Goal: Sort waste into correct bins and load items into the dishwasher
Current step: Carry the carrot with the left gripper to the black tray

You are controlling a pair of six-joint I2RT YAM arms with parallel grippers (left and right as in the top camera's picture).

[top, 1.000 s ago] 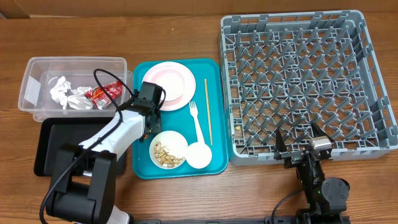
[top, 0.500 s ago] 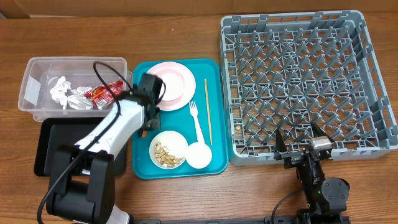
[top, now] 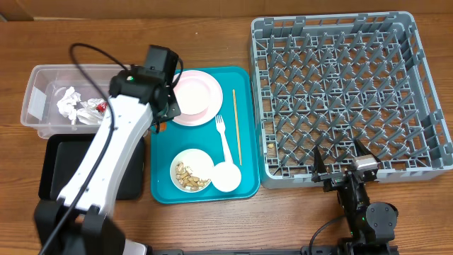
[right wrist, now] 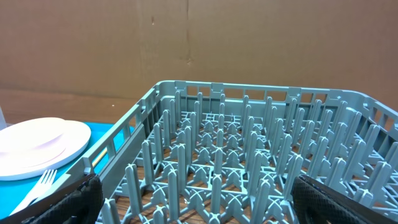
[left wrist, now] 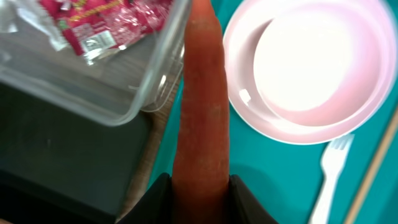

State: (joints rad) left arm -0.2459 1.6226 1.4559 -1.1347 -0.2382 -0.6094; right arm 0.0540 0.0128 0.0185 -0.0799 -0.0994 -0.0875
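Note:
My left gripper (left wrist: 200, 196) is shut on the orange carrot (left wrist: 202, 106) and holds it raised over the gap between the clear tub (left wrist: 112, 81) and the pink plate (left wrist: 311, 68). From overhead the left gripper (top: 159, 106) hangs between the clear tub (top: 42, 85) and the plate (top: 198, 95); a bit of the carrot shows below it. The tub holds white napkins (top: 74, 106) and a red wrapper (left wrist: 99, 22). The black tray (top: 56, 166) lies in front of it. My right gripper (top: 343, 163) is open and empty at the front edge of the grey dish rack (top: 340, 92).
The teal tray (top: 163, 191) carries the plate, a white bowl with food scraps (top: 191, 170), a small white cup (top: 228, 177), a white fork (top: 224, 138) and a wooden chopstick (top: 237, 127). The right wrist view shows the rack pegs (right wrist: 249, 162) and the plate (right wrist: 37, 146).
My left arm has lifted and swung back and to the left with the carrot, from beside the bowl up toward the tub's right end. The right arm has not moved.

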